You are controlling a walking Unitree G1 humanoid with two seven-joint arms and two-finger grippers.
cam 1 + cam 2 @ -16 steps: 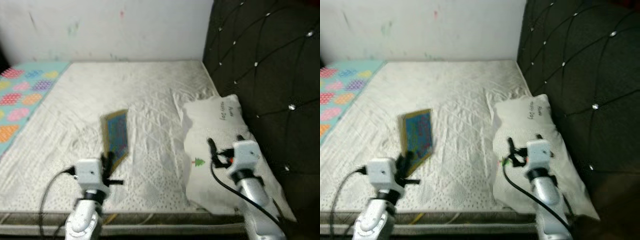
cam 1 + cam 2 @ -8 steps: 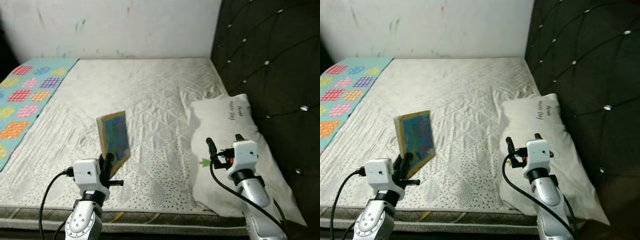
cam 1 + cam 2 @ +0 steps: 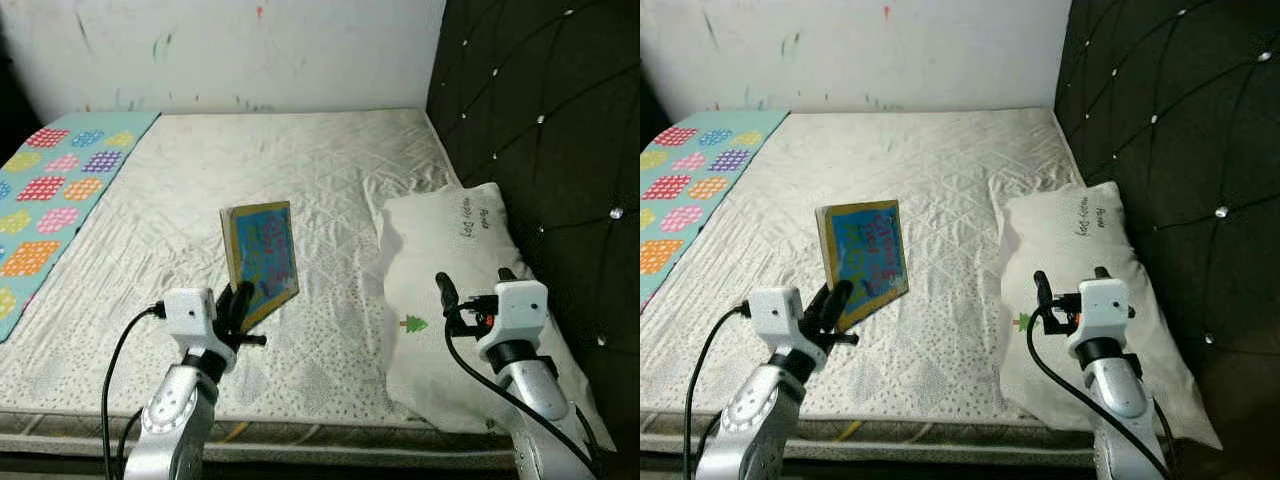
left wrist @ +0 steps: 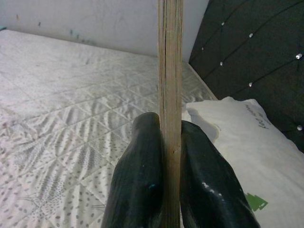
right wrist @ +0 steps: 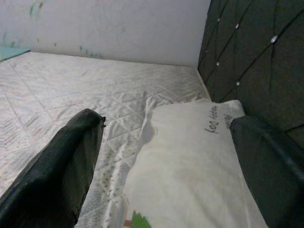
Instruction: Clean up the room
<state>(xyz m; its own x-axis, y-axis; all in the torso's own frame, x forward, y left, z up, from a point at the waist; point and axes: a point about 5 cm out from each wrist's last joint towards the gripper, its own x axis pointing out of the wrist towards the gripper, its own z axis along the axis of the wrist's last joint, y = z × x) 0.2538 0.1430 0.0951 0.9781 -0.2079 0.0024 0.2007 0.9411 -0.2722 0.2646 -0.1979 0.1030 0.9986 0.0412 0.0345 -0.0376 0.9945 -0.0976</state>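
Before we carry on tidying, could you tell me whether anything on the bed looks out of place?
The pillow lies crumpled and skewed against the headboard. The colourful book is off the mattress, upright, clamped in the left gripper.

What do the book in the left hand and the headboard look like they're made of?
Book: stiff board, going by its thick layered edge between the left hand's fingers; the printed blue cover seems slightly glossy. Headboard: dark padded upholstery, maybe faux leather, diamond-tufted with shiny studs.
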